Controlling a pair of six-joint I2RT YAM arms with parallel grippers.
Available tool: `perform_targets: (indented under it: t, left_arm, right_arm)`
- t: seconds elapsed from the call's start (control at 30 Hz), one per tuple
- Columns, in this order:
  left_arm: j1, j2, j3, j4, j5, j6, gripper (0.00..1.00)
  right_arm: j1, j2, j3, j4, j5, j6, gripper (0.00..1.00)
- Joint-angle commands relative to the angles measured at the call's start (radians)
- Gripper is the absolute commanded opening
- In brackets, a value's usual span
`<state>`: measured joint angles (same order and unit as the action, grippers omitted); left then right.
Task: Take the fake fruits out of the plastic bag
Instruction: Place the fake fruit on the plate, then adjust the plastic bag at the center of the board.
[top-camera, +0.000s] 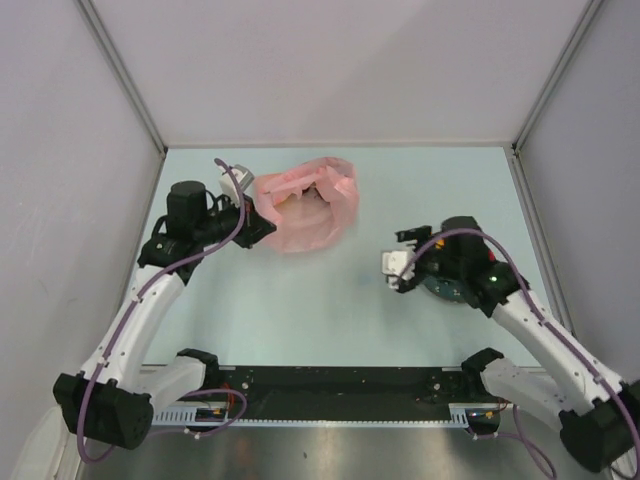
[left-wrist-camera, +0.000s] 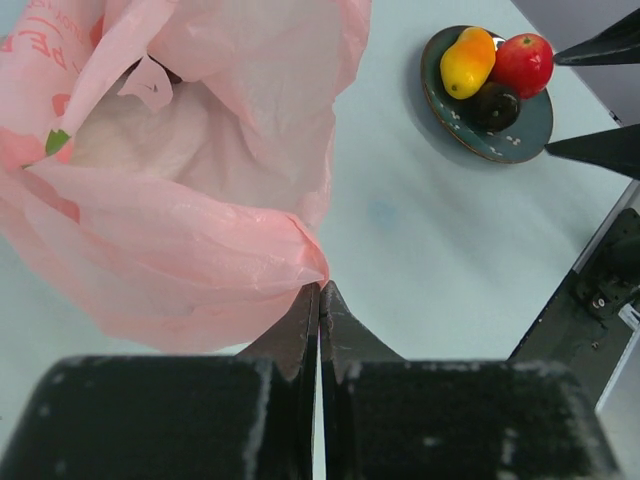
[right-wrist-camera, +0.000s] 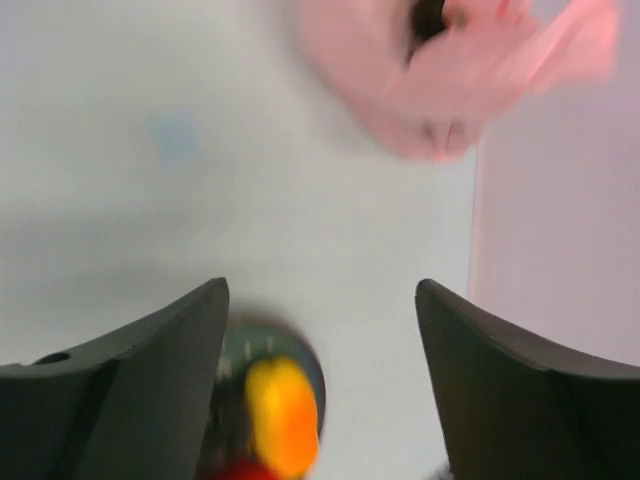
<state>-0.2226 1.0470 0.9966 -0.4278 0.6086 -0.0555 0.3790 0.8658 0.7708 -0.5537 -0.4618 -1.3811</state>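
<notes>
Lettering (left-wrist-camera: 45, 30), red, on pink crinkled plastic bag (left-wrist-camera: 200, 250): cut off, unreadable. Your left gripper (left-wrist-camera: 320, 300) pinches its edge. Your right gripper (right-wrist-camera: 320, 290) gapes wide over fake fruits (left-wrist-camera: 470, 62) on dark plate (left-wrist-camera: 530, 130), well apart from it.

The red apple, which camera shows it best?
Left wrist: the red apple sits sharp and whole on the dark plate beside the yellow-orange fruit. Right wrist catches only a blurred red sliver at its bottom edge; in the top external view the right arm hides it.
</notes>
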Motion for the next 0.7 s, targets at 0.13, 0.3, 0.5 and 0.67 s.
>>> perform_targets:
  t: [0.13, 0.3, 0.5, 0.67]
  left_arm:
    - [0.023, -0.090, 0.063, -0.075, 0.017, 0.054, 0.00]
    - [0.038, -0.137, 0.103, -0.138, 0.033, 0.101, 0.00]
    - [0.055, -0.186, 0.126, -0.186, 0.069, 0.120, 0.00]
    - [0.106, -0.196, 0.256, -0.235, 0.091, 0.117, 0.00]
  right_arm:
    - [0.369, 0.405, 0.255, 0.621, 0.267, 0.890, 0.47]
    - [0.440, 0.726, 0.421, 0.814, 0.437, 1.082, 0.14]
    - [0.456, 1.020, 0.539, 0.927, 0.535, 1.169, 0.06]
    - [0.466, 1.015, 0.512, 0.764, 0.432, 1.220, 0.06]
